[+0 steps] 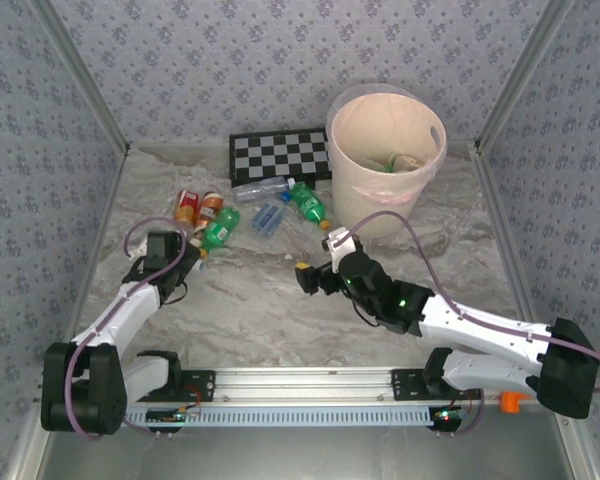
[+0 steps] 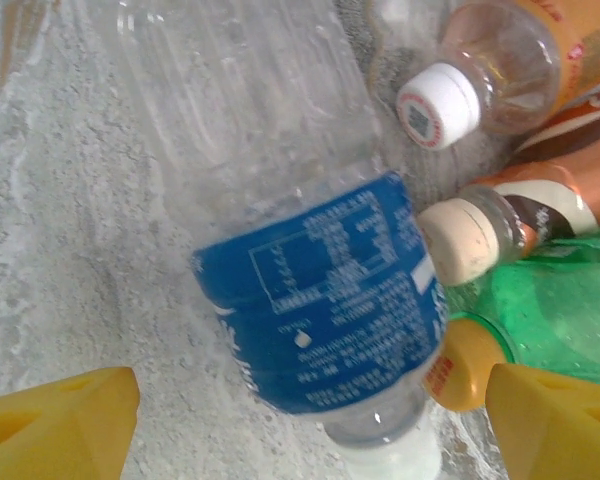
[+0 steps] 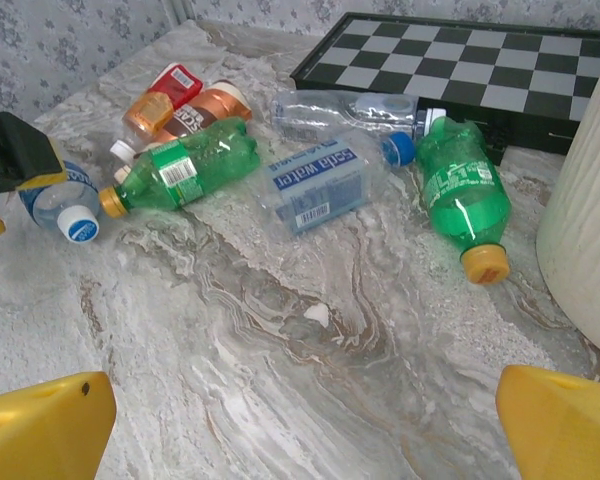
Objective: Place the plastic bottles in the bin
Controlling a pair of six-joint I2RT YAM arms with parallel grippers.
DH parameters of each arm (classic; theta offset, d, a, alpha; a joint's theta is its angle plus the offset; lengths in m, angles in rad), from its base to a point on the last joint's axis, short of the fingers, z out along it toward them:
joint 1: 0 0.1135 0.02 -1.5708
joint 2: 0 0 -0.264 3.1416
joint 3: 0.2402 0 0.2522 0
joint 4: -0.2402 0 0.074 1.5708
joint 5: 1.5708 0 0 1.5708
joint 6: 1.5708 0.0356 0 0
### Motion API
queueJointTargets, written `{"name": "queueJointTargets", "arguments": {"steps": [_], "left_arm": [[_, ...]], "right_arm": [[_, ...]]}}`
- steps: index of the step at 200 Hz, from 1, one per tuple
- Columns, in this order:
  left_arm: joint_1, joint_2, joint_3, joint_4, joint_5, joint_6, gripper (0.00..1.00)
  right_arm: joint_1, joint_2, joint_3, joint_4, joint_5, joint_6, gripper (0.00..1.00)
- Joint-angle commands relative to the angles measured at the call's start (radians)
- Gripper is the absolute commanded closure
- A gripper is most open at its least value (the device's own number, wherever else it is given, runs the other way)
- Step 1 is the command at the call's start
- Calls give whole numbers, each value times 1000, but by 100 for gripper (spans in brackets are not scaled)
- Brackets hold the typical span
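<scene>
— Far end of the bench [image 1: 270,320]: what do we log?
— The bin [image 1: 380,205] stands upright at far right, something green inside. The checkerboard [image 1: 280,155] lies flat to its left, right end behind the bin's wall.
— Loose bottles?
— We note a cluster before the board: two orange-labelled bottles [image 1: 187,207] side by side at left, a green bottle [image 1: 218,230] nearer the arms, a clear bottle [image 1: 260,189], a crushed blue-labelled bottle [image 1: 268,218], a second green bottle [image 1: 308,203] nearest the bin.
— Tools?
— Right tool [image 1: 316,255] mid-bench, yellow tips apart, nothing between. Left tool [image 1: 183,265] at the cluster's near-left edge, beside the green bottle; its jaws are open.
</scene>
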Motion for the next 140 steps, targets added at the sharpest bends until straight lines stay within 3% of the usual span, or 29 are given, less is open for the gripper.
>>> {"name": "queueJointTargets", "arguments": {"steps": [1, 72, 140], "left_arm": [[46, 23, 21, 28, 16, 6, 9], [182, 213, 151, 65, 42, 52, 5], [190, 376, 198, 118, 110, 37, 5]], "right_arm": [[7, -26, -16, -6, 20, 21, 1], [7, -61, -19, -30, 34, 20, 0], [8, -57, -16, -39, 35, 26, 0]]}}
